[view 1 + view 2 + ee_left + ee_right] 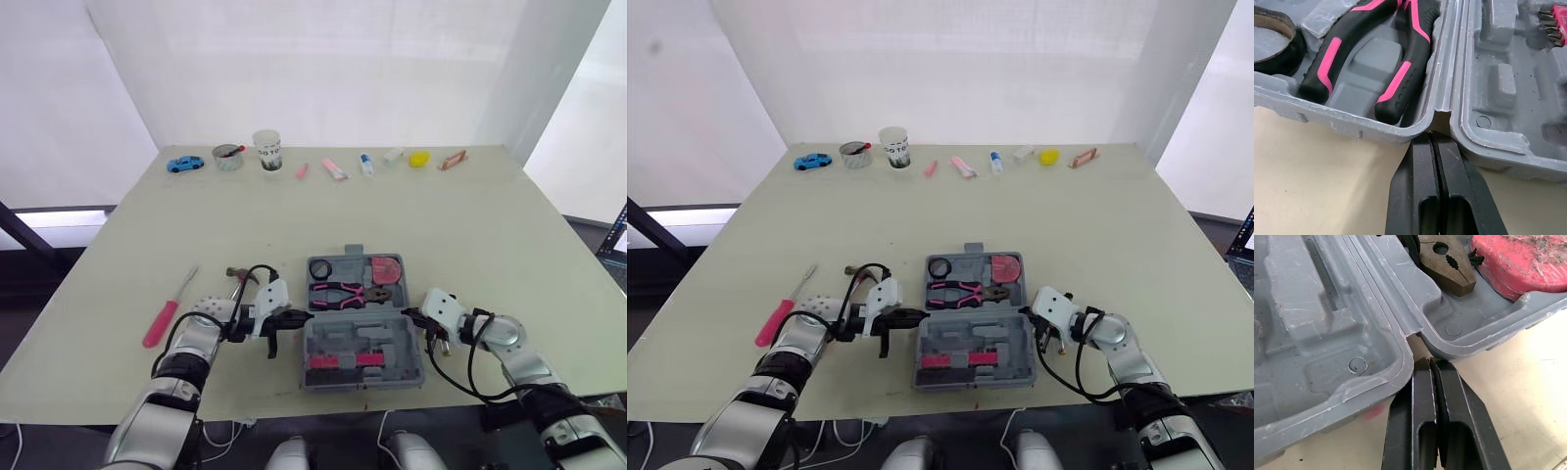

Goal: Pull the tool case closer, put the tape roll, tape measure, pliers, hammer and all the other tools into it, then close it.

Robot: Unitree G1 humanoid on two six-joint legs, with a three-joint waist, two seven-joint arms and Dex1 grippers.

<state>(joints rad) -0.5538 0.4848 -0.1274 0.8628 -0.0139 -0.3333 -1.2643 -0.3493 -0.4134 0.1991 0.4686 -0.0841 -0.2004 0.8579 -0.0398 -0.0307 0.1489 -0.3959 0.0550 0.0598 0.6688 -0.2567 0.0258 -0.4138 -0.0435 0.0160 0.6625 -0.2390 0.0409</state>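
The grey tool case lies open near the table's front edge. Its far half holds a black tape roll, pink-and-black pliers and a pink tape measure. The near half carries a pink strip of bits. My left gripper is shut, its tip at the hinge notch on the case's left side. My right gripper is shut too, tip at the right hinge notch. A hammer lies just behind my left gripper. Further left rests a pink-handled screwdriver.
Along the far edge stand a blue toy car, a small tin, a paper cup, several small pink and white items and a yellow object. Bare table spreads between that row and the case.
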